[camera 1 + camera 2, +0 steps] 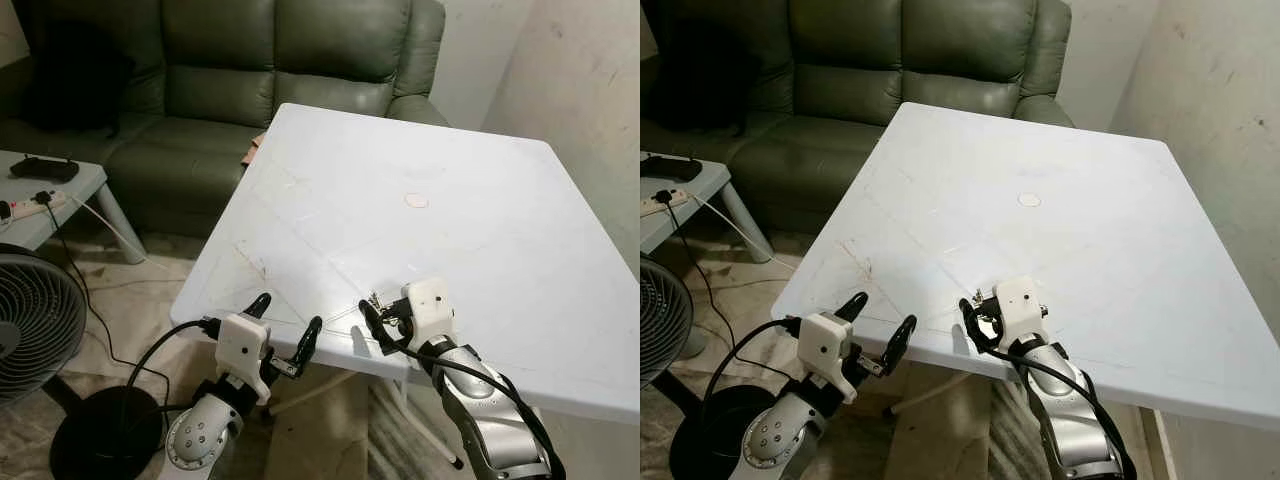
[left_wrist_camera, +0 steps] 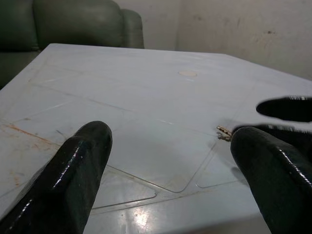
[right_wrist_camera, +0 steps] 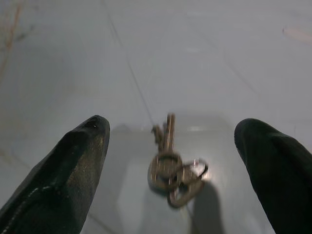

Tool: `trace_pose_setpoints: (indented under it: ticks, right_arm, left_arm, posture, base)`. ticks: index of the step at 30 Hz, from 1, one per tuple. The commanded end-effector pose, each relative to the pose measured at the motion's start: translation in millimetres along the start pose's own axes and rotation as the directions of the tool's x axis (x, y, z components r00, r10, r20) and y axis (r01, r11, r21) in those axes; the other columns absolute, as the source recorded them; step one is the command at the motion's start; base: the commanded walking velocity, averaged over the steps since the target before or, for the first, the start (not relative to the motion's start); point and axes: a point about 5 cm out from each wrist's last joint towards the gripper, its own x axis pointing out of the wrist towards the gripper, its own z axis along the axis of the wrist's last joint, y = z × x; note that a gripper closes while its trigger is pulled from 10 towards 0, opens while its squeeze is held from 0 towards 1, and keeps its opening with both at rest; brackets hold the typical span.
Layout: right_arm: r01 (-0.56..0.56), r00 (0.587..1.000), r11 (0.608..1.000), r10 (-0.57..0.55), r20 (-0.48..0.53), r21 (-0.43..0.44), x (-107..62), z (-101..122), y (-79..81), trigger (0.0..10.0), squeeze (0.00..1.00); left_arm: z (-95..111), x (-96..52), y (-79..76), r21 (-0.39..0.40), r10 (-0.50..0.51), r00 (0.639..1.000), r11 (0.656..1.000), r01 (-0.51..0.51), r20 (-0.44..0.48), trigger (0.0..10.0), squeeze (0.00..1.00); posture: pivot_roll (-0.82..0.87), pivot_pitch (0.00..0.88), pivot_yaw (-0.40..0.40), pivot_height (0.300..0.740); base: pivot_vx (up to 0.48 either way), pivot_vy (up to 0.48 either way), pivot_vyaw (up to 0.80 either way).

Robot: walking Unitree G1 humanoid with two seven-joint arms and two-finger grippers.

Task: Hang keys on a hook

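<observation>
A small bunch of keys (image 3: 173,170) on a ring lies flat on the white table (image 1: 450,170), close to its near edge. My right gripper (image 3: 173,126) is open and low over the table, with one black finger on either side of the keys (image 1: 380,303) and not touching them. My left gripper (image 1: 288,313) is open too, held at the table's near edge a little to the left of the right one, with nothing between its fingers. In the left wrist view the keys (image 2: 224,132) show as a small glint beside the right gripper's dark fingers.
A green sofa (image 1: 280,60) stands behind the table. A pale round disc (image 1: 416,200) lies mid-table. At the left are a standing fan (image 1: 30,320) and a low side table (image 1: 50,190) with a power strip and cable. A wall (image 1: 590,90) runs along the right.
</observation>
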Motion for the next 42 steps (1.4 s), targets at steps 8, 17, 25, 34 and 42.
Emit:
trace_pose_setpoints:
  ticks: [8, 17, 25, 34, 42]
  right_arm:
    - [0.028, 0.999, 1.0, -0.028, -0.036, -0.01, -8.1, -6, -3.2, 0.0, 0.0]
    - [0.04, 0.999, 0.999, -0.04, -0.028, 0.009, -7.4, -4, -2.3, 0.5, 0.0]
    - [0.053, 0.998, 0.998, -0.052, -0.036, 0.032, -4.3, -2, -0.2, 2.6, 0.0]
    - [0.079, 0.995, 0.994, -0.074, -0.07, 0.076, 1.6, -7, 10.6, 10.0, 0.0]
    - [0.124, 0.989, 0.991, -0.12, -0.089, 0.048, 3.2, -9, 11.5, 10.0, 0.0]
  left_arm:
    - [3, 0.1, -0.6, 0.005, 0.008, 1.0, 1.0, -0.008, 0.005, 10.0, 0.0]
    - [4, 1.4, -0.5, 0.001, 0.012, 1.0, 1.0, -0.012, 0.007, 10.0, 0.0]
    - [4, 1.7, -0.4, 0.001, 0.018, 1.0, 1.0, -0.018, 0.008, 10.0, 0.0]
    - [5, 2.5, -0.2, 0.004, 0.019, 1.0, 1.0, -0.019, 0.011, 10.0, 0.0]
    - [6, 3.5, 0.5, 0.005, 0.018, 1.0, 1.0, -0.018, 0.014, 10.0, 0.0]
  posture:
    - [0.0, 0.0, -0.077, 0.74]
    - [0.0, 0.0, -0.075, 0.74]
    - [0.0, 0.0, -0.076, 0.74]
    - [0.0, 0.0, -0.073, 0.74]
    - [0.0, 0.0, -0.069, 0.74]
  base:
    - [0.0, 0.0, 0.0]
    - [0.0, 0.0, 0.0]
    - [0.0, 0.0, 0.0]
    - [0.0, 0.0, 0.0]
    - [0.0, 0.0, 0.0]
